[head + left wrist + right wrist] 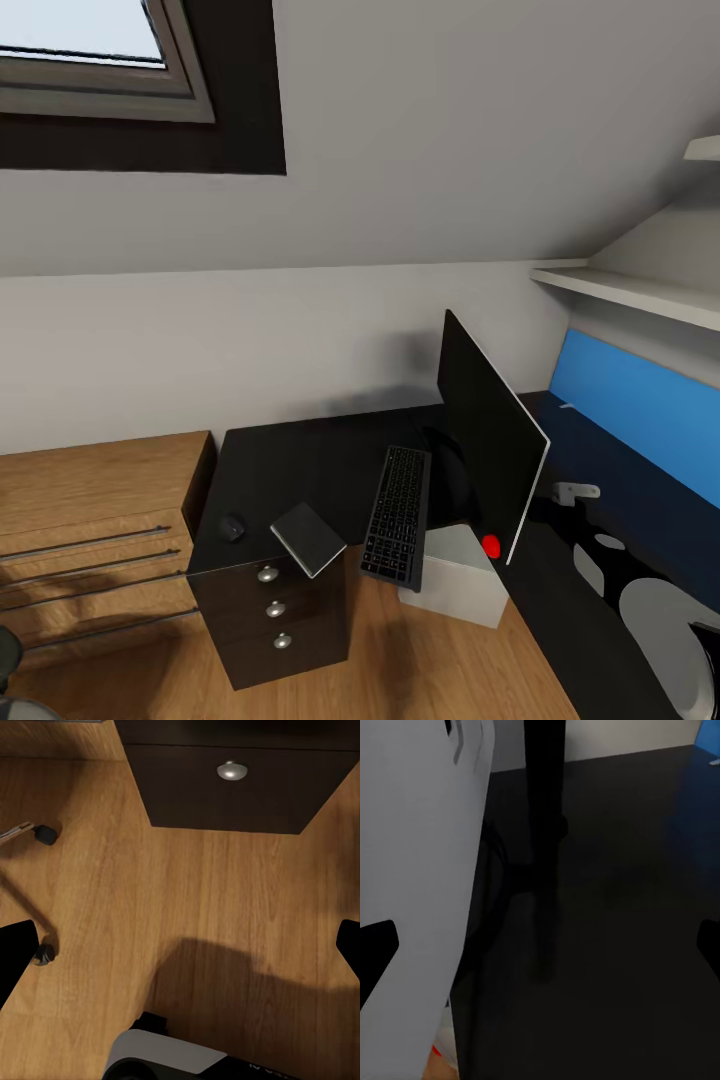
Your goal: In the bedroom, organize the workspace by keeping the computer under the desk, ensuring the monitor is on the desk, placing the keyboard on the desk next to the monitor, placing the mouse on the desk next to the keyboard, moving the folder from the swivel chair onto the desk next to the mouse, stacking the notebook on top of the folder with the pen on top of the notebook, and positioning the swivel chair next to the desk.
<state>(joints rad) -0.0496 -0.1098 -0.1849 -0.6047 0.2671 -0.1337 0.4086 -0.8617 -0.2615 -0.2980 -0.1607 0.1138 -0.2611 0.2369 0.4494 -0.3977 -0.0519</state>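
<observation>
On the black desk [300,455] the thin black monitor [492,440] stands at the right end. The dark keyboard [397,515] lies beside it and overhangs the front edge. A small dark mouse [232,527] sits at the desk's left front. A flat grey book-like item [308,538], notebook or folder, pokes over the front edge between them. The white computer case [455,580] with a red light [490,546] stands on the floor below the monitor. My left gripper [180,952] hangs open over the wood floor. My right gripper [540,952] is open behind the monitor, over the desk.
A drawer unit with round knobs [275,608] forms the desk's left leg; one knob [232,771] shows near the left gripper. Chair-like legs with castors [45,834] lie on the floor. A wooden dresser [90,500] stands left, a blue wall panel right.
</observation>
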